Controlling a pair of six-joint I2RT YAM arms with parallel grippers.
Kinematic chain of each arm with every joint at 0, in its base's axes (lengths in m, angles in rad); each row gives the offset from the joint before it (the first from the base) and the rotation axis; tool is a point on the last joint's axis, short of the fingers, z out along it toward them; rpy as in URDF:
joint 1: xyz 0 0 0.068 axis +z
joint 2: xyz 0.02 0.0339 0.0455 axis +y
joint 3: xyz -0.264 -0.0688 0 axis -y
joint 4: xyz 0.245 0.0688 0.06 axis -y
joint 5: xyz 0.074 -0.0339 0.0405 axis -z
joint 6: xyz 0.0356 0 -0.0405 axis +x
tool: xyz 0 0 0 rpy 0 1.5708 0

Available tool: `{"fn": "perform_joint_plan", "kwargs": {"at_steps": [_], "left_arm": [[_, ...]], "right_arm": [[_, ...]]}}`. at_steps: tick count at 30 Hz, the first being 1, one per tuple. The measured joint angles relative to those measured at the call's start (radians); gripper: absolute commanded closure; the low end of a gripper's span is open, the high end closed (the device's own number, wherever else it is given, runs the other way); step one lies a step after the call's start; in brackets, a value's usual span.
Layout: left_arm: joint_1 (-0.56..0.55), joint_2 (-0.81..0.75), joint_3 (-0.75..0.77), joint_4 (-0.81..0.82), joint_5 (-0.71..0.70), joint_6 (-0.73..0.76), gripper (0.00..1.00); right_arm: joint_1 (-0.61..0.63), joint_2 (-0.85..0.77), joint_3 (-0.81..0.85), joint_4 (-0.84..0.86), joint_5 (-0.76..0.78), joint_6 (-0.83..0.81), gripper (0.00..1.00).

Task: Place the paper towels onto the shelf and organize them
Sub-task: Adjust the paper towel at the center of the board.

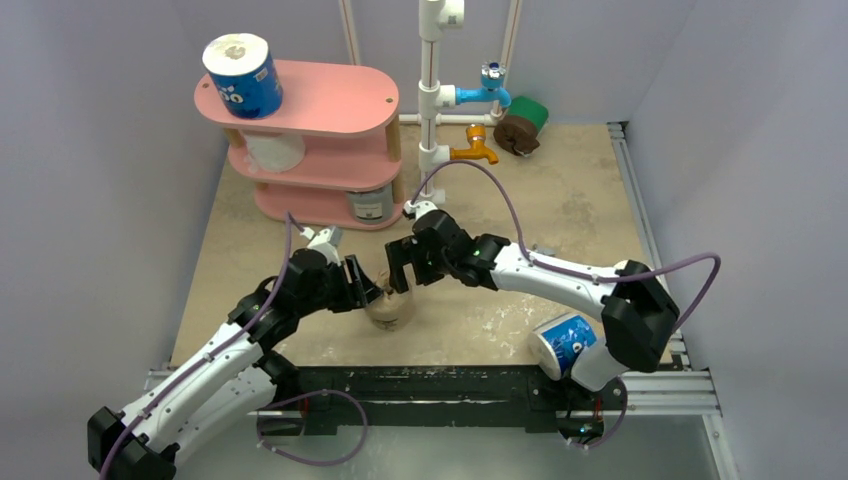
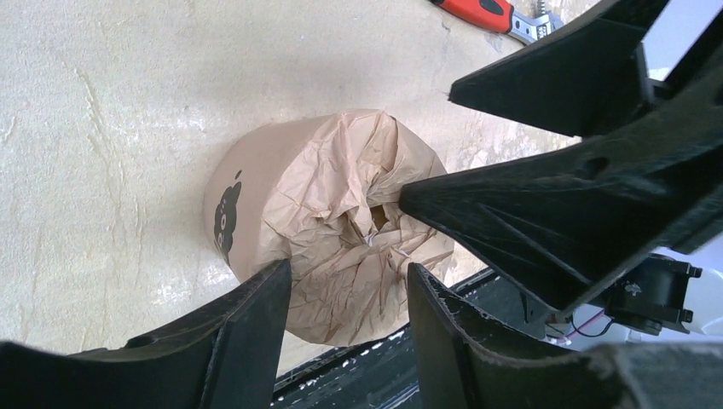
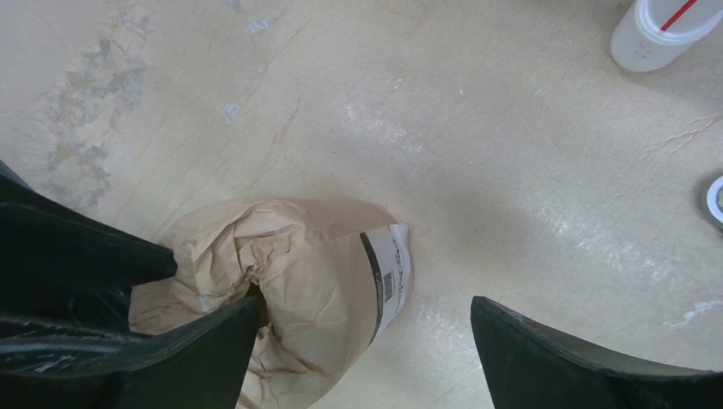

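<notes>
The shelf (image 1: 330, 95) stands at the far left of the table (image 1: 560, 200), carrying a blue printed roll (image 1: 242, 75) on its top board, a white roll (image 1: 273, 150) on the middle board and a grey roll (image 1: 370, 203) on the bottom board. Just right of it rises a white pipe frame (image 1: 430, 100). Beyond the frame, at the far edge, a green roll (image 1: 533, 112) and a dark brown roll (image 1: 513, 136) lie together. A second blue printed roll (image 1: 563, 340) sits at the near right, against the right arm. A red-handled wrench (image 2: 477, 8) lies on the table. The brown-wrapped roll (image 1: 390, 308) lies near the middle of the table, well apart from the shelf — the right gripper (image 3: 365, 302) sits on its far side, between roll and shelf. That gripper's fingers are spread wide: one fingertip (image 2: 443, 204) pokes into the crumpled end of the roll, and the other stands clear of it. The left gripper (image 2: 348, 268) meets the roll from the left, fingers partly apart over the rim of the same end — whether they pinch it cannot be determined.
</notes>
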Motion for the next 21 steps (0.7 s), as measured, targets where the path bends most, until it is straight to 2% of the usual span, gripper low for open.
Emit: {"fn": "perform_joint_plan", "kwargs": {"at_steps": [7, 14, 21], "left_arm": [[0.000, -0.026, 0.000, -0.030, -0.023, 0.008, 0.47], [0.000, -0.073, 0.023, -0.105, -0.076, 0.019, 0.40], [0.000, -0.085, 0.106, -0.174, -0.130, 0.041, 0.36]], "right_arm": [[-0.001, -0.085, 0.018, -0.026, 0.000, 0.002, 0.03], [-0.002, -0.224, 0.020, -0.019, 0.019, 0.005, 0.02], [-0.010, -0.426, -0.132, 0.021, 0.084, 0.027, 0.02]]}}
